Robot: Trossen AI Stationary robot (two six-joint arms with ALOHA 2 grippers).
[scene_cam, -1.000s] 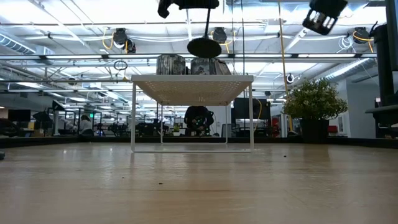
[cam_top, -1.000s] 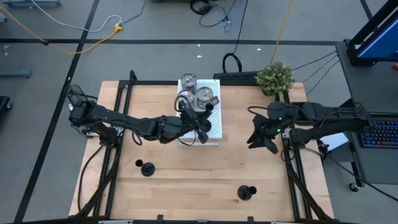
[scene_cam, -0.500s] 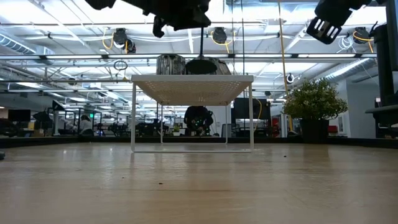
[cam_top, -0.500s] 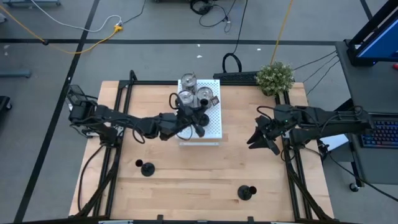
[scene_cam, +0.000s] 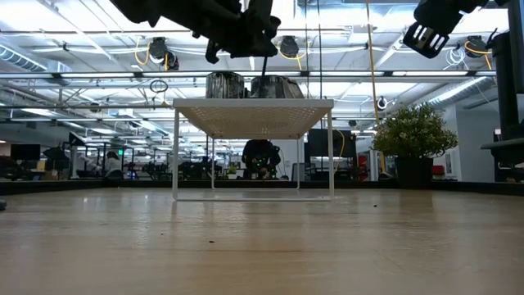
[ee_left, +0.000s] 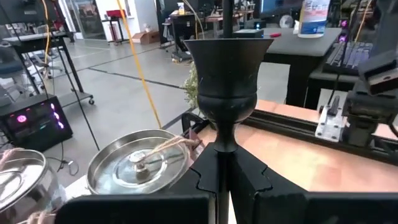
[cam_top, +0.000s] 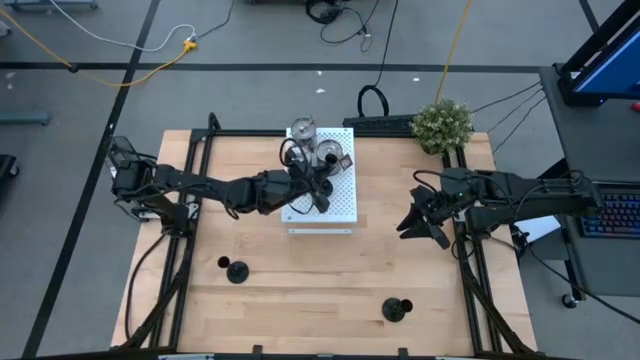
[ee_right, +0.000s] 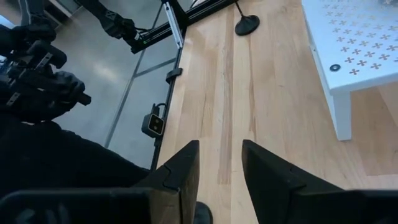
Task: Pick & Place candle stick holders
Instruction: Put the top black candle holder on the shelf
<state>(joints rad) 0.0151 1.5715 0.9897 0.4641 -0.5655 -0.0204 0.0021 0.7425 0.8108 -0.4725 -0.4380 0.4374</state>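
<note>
My left gripper (cam_top: 318, 190) is stretched over the white perforated board (cam_top: 343, 205), a small raised stand at the far middle of the wooden table (cam_top: 300, 290), and its two fingers are clamped together on the thin stem of a black candle stick holder (ee_left: 227, 81), held upright with its cup above the fingers. In the low view, this held holder's round base (scene_cam: 276, 85) sits at the level of the board's top, beside the silver holders; I cannot tell whether it touches the surface. Two shiny silver candle stick holders (cam_top: 303, 132) (cam_top: 329, 152) crowd the board's far end, just beside my gripper, leaving the board's near half free of silver holders. My right gripper (cam_top: 420, 225) hangs in the air near the table's right edge, well apart from the board, its fingers (ee_right: 180, 171) spread apart and holding nothing. Two more black holders stand on the open wood: one near the left side (cam_top: 236, 270), one near the front right (cam_top: 397, 309). Wide bare tabletop lies between them. A green plant (cam_top: 442, 125) sits at the far right corner.
</note>
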